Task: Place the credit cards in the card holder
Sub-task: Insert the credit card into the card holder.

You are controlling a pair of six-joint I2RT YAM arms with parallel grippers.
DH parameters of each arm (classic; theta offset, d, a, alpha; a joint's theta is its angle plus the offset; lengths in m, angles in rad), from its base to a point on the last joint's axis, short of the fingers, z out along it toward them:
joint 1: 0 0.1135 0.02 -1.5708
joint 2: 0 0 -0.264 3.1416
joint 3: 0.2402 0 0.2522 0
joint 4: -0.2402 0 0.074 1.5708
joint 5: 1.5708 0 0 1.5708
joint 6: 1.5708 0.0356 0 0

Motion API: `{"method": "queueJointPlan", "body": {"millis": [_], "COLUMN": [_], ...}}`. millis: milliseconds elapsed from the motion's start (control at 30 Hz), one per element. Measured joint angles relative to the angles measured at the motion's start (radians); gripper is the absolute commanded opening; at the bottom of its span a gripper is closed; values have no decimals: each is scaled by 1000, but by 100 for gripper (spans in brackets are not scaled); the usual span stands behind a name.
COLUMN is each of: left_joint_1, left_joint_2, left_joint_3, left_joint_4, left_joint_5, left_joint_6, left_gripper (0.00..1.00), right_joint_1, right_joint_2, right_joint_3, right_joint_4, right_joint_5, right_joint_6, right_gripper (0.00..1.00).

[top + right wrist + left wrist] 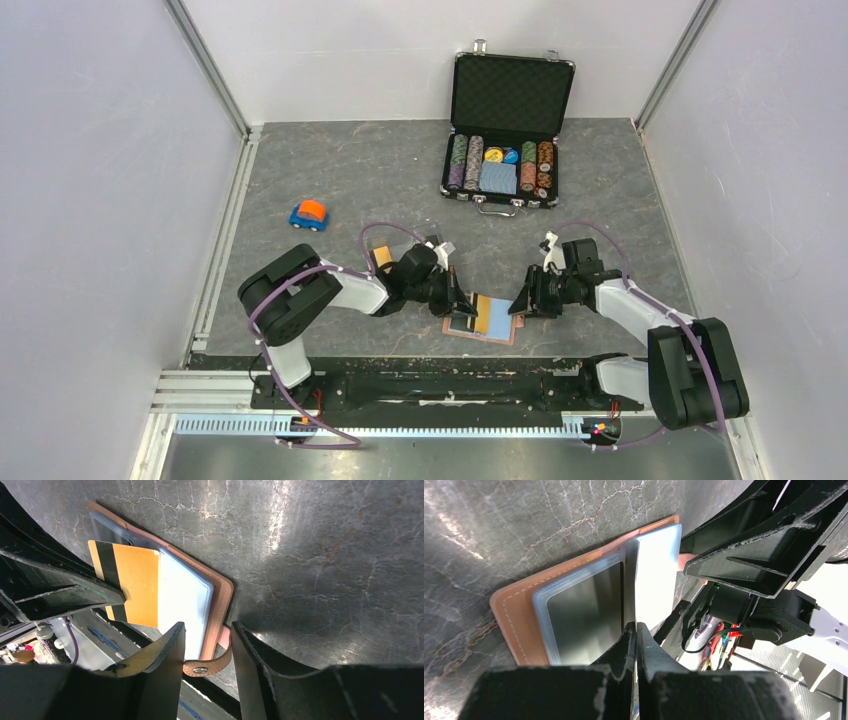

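The card holder lies open near the table's front edge, tan leather with clear blue sleeves. My left gripper is shut on a gold-orange credit card with a black stripe and holds it over the sleeves. In the left wrist view that card shows only edge-on between the closed jaws. My right gripper is open, its fingers on either side of the holder's snap tab at the right edge. A second gold-orange card lies behind the left arm.
An open black case with poker chips and a blue deck stands at the back. A small blue and orange toy car sits at the left. The two wrists stand on either side of the holder.
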State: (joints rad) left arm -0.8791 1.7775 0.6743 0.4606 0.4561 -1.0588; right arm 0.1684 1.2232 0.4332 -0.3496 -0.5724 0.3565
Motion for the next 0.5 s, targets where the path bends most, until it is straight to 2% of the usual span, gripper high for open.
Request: {"method": "queueJointPlan", "body": {"millis": [500], "left_joint_1": [-14], "left_joint_2": [34], "left_joint_3": [20], "left_joint_4": [24], "left_joint_5": [22], "left_joint_6": [-19], "left_gripper": [2], "right_joint_1": [-2], "right_joint_2": [-7], "right_joint_3": [-19], "right_joint_4": [24], "right_joint_5": [-7], "right_joint_6": [10], "right_gripper": [39]}}
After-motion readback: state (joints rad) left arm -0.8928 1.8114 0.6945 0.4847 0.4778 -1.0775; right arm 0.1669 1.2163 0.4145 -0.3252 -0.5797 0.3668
